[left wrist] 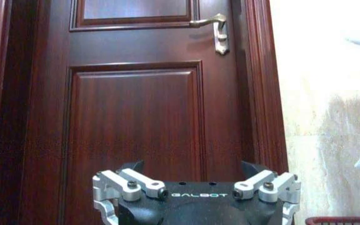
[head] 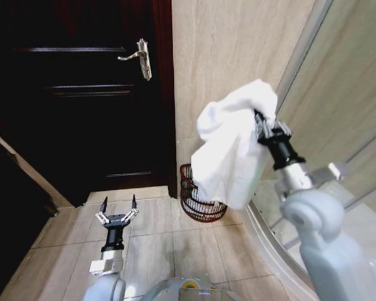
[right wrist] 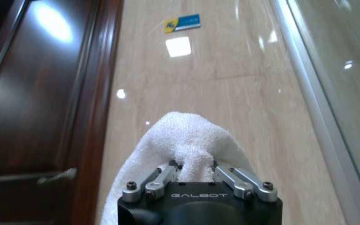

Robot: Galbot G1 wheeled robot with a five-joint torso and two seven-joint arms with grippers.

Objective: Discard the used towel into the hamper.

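Observation:
A white towel point(head: 232, 147) hangs from my right gripper point(head: 261, 119), which is shut on its upper fold, raised in front of the beige wall. In the right wrist view the towel point(right wrist: 186, 140) bulges out between the closed fingers point(right wrist: 167, 173). The hamper point(head: 197, 204), a reddish-brown wire basket, stands on the floor against the wall below the towel, its top partly hidden by the cloth; its rim point(left wrist: 342, 220) also shows in the left wrist view. My left gripper point(head: 118, 204) is open and empty, low over the floor tiles to the left, facing the door.
A dark wooden door point(head: 81, 94) with a brass handle point(head: 139, 58) fills the left. A glass shower screen point(head: 338, 94) and its curved base point(head: 269, 251) run along the right. Beige floor tiles point(head: 156, 244) lie between them.

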